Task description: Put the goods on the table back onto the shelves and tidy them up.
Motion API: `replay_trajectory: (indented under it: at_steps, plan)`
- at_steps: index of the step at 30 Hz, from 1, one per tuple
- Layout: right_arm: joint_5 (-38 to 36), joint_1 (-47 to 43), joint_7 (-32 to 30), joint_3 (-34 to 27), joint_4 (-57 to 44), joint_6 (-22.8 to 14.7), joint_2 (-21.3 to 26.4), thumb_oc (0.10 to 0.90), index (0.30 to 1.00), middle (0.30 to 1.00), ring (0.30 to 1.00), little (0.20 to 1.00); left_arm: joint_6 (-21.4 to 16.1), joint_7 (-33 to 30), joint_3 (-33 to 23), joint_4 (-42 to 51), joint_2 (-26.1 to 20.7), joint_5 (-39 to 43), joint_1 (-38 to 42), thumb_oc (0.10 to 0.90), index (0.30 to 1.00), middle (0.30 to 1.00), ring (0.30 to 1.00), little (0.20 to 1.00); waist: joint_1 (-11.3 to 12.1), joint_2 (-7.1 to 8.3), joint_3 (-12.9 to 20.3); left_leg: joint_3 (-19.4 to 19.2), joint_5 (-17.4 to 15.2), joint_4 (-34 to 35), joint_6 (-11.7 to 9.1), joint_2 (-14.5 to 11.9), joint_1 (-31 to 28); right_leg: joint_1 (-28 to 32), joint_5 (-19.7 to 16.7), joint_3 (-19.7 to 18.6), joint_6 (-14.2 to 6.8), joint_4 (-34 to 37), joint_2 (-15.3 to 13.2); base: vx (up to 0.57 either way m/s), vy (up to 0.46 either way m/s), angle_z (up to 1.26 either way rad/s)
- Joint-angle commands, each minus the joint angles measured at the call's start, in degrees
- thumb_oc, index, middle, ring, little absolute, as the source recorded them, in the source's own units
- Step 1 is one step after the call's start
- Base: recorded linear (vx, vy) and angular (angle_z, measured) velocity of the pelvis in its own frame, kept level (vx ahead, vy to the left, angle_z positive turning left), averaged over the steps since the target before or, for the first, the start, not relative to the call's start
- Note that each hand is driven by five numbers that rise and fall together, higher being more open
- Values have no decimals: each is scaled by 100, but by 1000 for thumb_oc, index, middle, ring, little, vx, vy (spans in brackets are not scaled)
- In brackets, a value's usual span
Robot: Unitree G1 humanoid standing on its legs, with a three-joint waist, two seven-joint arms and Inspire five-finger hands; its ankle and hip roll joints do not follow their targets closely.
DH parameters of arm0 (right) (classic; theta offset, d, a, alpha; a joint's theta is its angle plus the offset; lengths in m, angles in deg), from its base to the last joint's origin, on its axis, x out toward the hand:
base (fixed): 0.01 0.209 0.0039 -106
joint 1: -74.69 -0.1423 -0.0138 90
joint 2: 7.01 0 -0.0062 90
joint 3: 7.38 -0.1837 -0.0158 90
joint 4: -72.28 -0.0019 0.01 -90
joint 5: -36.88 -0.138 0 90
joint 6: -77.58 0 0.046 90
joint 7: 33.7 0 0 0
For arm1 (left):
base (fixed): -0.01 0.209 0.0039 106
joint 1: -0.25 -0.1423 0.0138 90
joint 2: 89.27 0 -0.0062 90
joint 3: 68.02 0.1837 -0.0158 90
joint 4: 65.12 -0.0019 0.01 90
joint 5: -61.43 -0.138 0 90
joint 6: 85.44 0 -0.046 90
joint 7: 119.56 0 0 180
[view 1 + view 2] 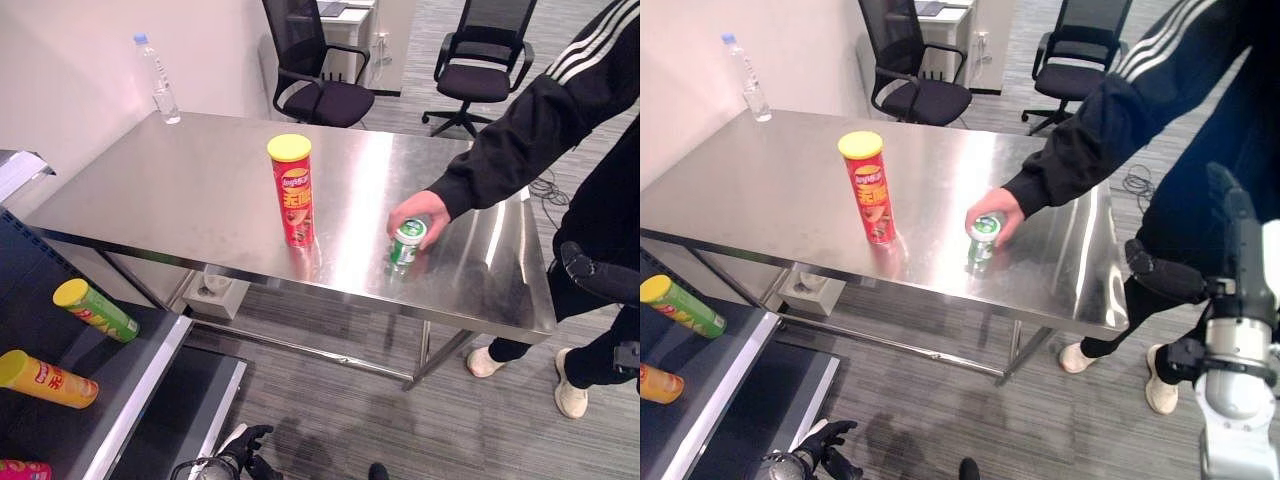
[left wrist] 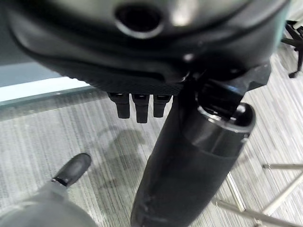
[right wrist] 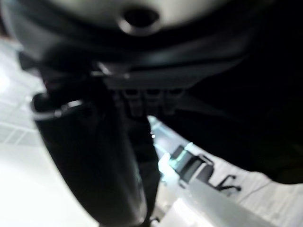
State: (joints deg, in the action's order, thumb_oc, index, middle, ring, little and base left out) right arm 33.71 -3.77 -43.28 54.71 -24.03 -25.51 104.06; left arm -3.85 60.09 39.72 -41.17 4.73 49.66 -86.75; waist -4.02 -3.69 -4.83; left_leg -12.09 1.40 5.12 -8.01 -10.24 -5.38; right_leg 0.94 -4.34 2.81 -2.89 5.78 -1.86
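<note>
A steel bench [image 1: 180,190] runs across the middle of the left eye view. On it, just left of centre, a red crisp tube [image 1: 292,192] with a yellow lid stands upright. To its right, near the bench's front edge, a person's hand [image 1: 418,212] grips a small green can [image 1: 406,244] that stands upright on the steel; the person's dark sleeve with white stripes reaches in from the upper right. At the upper left, on the bench's far corner, stands a clear water bottle [image 1: 158,80]. In the lower left of the frame is a dark shelf [image 1: 150,365] with a pale front edge; on it a green tube [image 1: 96,310] with a yellow lid stands upright, and below it an orange tube [image 1: 47,379] stands likewise. Two black office chairs [image 1: 312,62] stand beyond the bench at the top. The robot's left hand [image 1: 243,443] hangs low at the bottom edge over the grey floor, its fingers relaxed and empty. The right hand [image 3: 144,100] shows in its wrist view as a dark bulk with short fingertips; whether it is wide or closed I cannot tell.
</note>
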Motion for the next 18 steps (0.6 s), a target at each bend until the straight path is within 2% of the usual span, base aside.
replay_trajectory:
  at_steps: [1, 10, 18]
  plan:
    - [-54, -164, -118, -560, -759, -270, 212, 800, 900, 900, 900, 900, -140, -26, 414, -451, 122, -48, 864, 800, 900, 900, 900, 900, 91, -46, 443, -130, 853, -12, -520, -706, 78, 24, 890, -225, -278, -458, 104, -7, 1, -16]
    - [-188, -220, 112, -41, -691, -264, 6, 800, 900, 900, 900, 900, -150, -6, 634, -429, 232, -69, 1021, 800, 900, 900, 900, 900, 69, -96, 457, -169, 830, -12, -535, -732, 96, -6, 874, -258, -279, -466, 110, -9, 2, -9]
    - [-286, -656, 208, 611, -166, -247, 31, 800, 900, 900, 900, 900, -171, 11, 598, -372, 136, -17, 926, 800, 900, 900, 900, 900, 272, -92, 467, -97, 719, -12, -530, -678, 161, 67, 845, -141, -296, -399, 51, 3, 1, 4]
